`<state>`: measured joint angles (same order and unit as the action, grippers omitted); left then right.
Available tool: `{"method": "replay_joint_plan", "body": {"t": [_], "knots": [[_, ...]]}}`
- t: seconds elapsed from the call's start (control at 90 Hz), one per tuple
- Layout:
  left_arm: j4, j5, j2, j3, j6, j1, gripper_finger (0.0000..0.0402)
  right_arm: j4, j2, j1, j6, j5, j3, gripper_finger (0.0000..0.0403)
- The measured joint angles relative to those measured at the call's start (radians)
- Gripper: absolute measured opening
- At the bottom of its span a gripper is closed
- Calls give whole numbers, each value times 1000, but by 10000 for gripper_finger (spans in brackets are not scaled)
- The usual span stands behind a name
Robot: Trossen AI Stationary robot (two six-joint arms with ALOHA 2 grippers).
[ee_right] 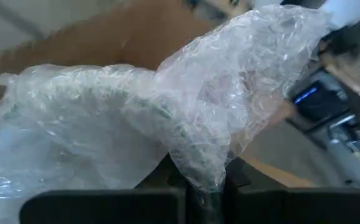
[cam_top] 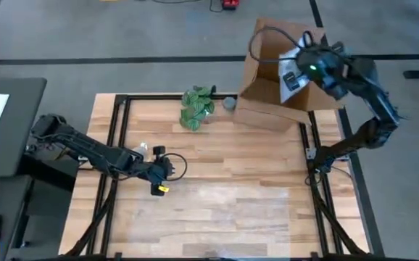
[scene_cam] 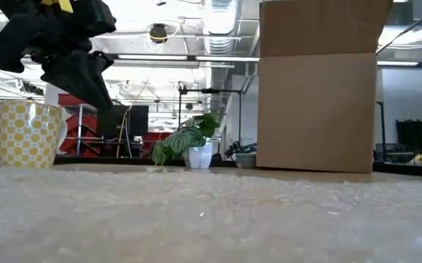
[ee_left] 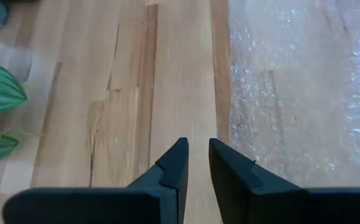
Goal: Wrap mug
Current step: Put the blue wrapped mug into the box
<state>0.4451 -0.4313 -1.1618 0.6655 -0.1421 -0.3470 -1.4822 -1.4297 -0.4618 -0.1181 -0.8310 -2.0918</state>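
Bright overhead ceiling lights (scene_cam: 218, 18) glare; right wrist background blurred.

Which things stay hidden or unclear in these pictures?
- Right hand, right wrist view: shut on a bubble wrap bundle; the wrap hides whatever is inside.
- Cardboard box, high view: the right arm covers its opening, so its contents are hidden.
- Yellow-dotted cup, low view: the low angle hides its inside; too small to identify in the high view.
- Left hand, left wrist view: slightly open, empty.
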Motion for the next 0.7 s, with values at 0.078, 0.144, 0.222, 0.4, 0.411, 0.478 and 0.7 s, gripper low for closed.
{"method": "replay_joint_plan", "body": {"t": [0.078,0.144,0.222,0.4,0.411,0.478,0.7], "knots": [[-3,0,0,0,2,0,46,17,-47,-63,55,33,18,12],[-3,0,0,0,-1,0,46,20,-94,-113,96,39,41,12],[-7,0,0,0,-2,0,46,25,-145,-176,131,75,65,12],[-28,0,0,0,-1,0,46,74,-244,-317,200,272,128,12],[-30,0,0,0,-1,0,46,79,-248,-323,205,283,136,12],[-47,0,0,0,-2,0,46,100,-274,-360,228,340,170,12],[-71,1,0,0,-2,0,46,262,-312,-455,277,496,363,12]]}}
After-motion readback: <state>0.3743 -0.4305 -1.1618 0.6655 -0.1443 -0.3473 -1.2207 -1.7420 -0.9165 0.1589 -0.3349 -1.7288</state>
